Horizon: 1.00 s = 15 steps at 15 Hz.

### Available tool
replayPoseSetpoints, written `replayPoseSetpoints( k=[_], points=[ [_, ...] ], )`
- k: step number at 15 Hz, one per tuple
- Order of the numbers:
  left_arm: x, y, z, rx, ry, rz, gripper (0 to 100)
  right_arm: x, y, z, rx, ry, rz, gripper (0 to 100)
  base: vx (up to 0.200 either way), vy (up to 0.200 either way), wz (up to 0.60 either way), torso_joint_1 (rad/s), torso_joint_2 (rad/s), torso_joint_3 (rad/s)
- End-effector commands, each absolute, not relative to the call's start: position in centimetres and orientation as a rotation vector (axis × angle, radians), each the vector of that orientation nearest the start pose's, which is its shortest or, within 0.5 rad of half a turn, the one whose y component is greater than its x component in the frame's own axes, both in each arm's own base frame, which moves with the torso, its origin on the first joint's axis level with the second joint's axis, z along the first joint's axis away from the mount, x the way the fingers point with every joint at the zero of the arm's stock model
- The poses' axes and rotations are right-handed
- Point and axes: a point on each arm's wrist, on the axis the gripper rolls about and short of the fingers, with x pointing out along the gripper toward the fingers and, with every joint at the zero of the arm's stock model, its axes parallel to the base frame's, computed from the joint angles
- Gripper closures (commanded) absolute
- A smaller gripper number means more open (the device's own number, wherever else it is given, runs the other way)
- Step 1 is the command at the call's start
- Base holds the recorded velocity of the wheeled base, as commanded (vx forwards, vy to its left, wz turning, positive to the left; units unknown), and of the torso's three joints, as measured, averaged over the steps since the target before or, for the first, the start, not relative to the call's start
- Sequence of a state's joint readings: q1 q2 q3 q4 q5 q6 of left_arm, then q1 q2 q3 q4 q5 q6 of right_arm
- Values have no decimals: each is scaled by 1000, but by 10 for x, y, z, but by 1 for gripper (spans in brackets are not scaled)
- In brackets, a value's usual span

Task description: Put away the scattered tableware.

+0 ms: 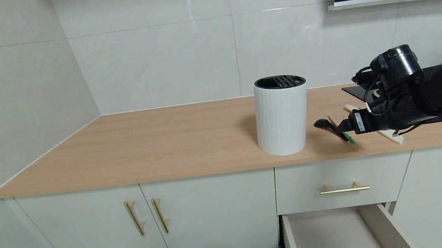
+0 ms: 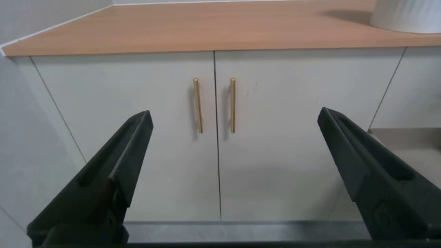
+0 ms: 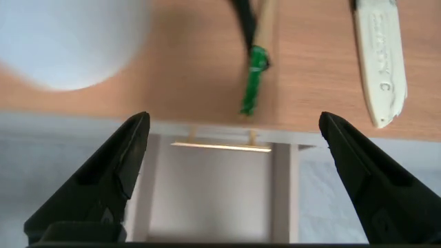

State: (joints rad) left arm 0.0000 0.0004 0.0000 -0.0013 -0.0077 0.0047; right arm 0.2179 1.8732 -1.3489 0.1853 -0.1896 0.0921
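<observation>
A white ribbed utensil holder point(image 1: 282, 119) with a black slotted top stands upright on the wooden counter point(image 1: 164, 138). To its right lie a black utensil, a wooden one with a green tip point(image 1: 337, 129) crossing it, and a flat cream utensil point(image 1: 390, 134). My right gripper point(image 3: 233, 120) hangs open above the counter's front edge, with the green-tipped utensil point(image 3: 253, 83), the cream utensil point(image 3: 380, 62) and the holder point(image 3: 65, 41) below it, holding nothing. My left gripper point(image 2: 234, 114) is open, low in front of the cabinet doors point(image 2: 289, 138).
A drawer point(image 1: 333, 234) stands pulled open under the right part of the counter, beneath a shut drawer with a gold handle point(image 1: 344, 189). A black cooktop point(image 1: 356, 91) lies at the far right. Tiled walls close off the back and left.
</observation>
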Motion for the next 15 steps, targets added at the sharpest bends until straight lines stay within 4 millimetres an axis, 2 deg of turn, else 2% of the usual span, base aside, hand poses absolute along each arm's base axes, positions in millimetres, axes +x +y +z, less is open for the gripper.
replayPoseSetpoints(
  k=[1,7,15],
  points=[
    [-23,0,76,5,-2,-8,0,368,69,173,-61,754,-35,0,0,0,0,0,0,0],
    [-23,0,76,5,-2,-8,0,385,61,150,-56,780,-63,0,0,0,0,0,0,0],
    [-23,0,76,5,-2,-8,0,393,62,144,-21,779,-74,0,0,0,0,0,0,0]
  ],
)
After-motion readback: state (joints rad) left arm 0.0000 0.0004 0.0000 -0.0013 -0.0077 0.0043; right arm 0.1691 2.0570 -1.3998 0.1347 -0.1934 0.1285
